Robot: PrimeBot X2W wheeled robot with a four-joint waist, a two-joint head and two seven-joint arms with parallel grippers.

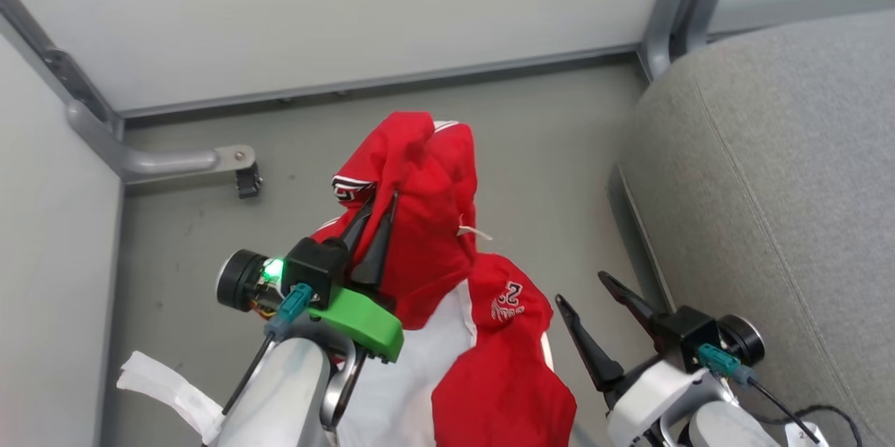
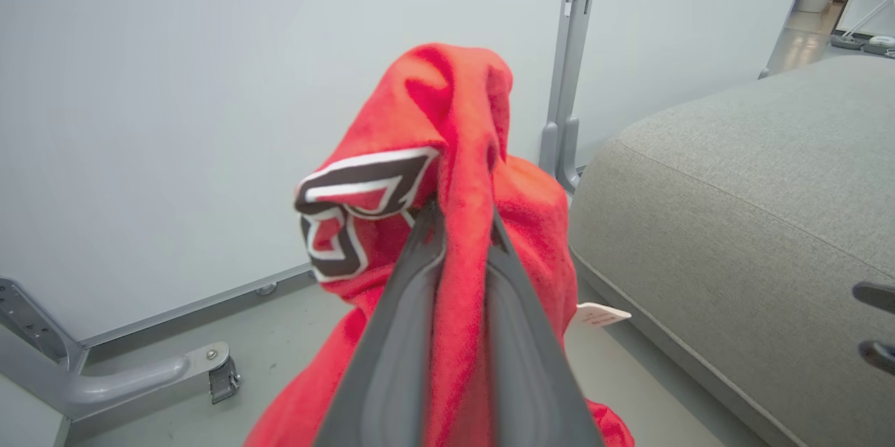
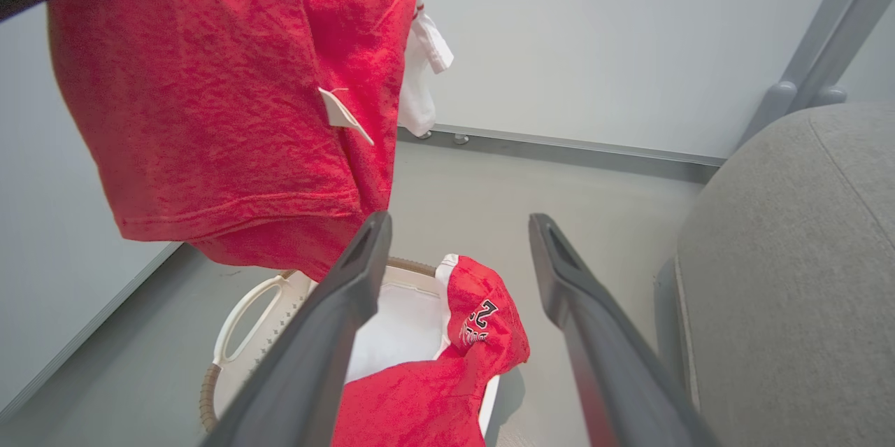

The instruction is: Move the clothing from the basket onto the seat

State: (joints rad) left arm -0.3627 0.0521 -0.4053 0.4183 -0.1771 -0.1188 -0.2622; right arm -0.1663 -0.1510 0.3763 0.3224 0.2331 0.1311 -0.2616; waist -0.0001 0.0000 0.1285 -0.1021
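Head view: our left fingers (image 1: 377, 244) pinch the red garment (image 1: 426, 223), held aloft; our right fingers (image 1: 587, 342) gape, empty
Left wrist view: seat (image 2: 734, 209) right of the fingers
Right wrist view: second garment (image 3: 419, 398) in the basket (image 3: 205, 394) beyond our fingers

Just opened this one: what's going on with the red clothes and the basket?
The left gripper is shut on one red garment, holding it raised above the basket. The second red garment lies in the basket, draped over its rim. The right gripper is open and empty, next to the grey seat. No clothing lies on the visible part of the seat.
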